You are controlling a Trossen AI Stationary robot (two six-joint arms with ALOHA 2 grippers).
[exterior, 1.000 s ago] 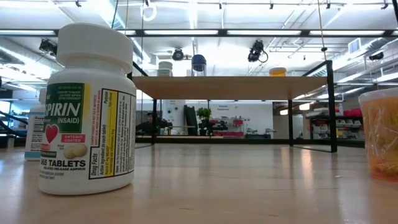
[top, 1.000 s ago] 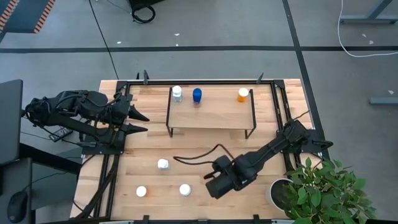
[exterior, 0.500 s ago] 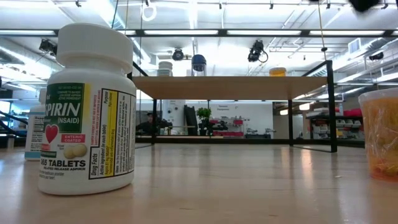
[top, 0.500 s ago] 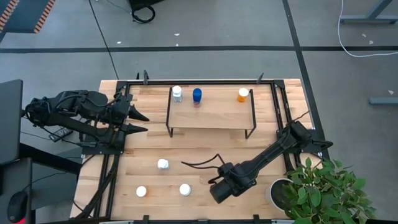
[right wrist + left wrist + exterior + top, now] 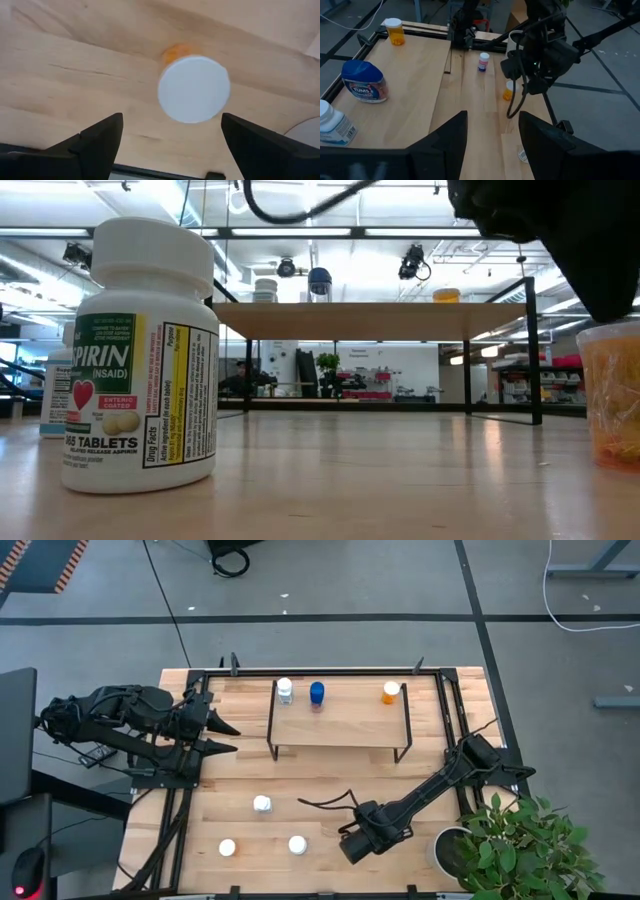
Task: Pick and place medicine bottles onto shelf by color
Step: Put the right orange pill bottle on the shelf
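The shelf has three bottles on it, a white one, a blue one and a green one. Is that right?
Almost. The shelf does hold three bottles, but the third is orange, not green. The high view shows the white one, the blue one and the orange one in a row along the back edge; the left wrist view shows the orange one too.
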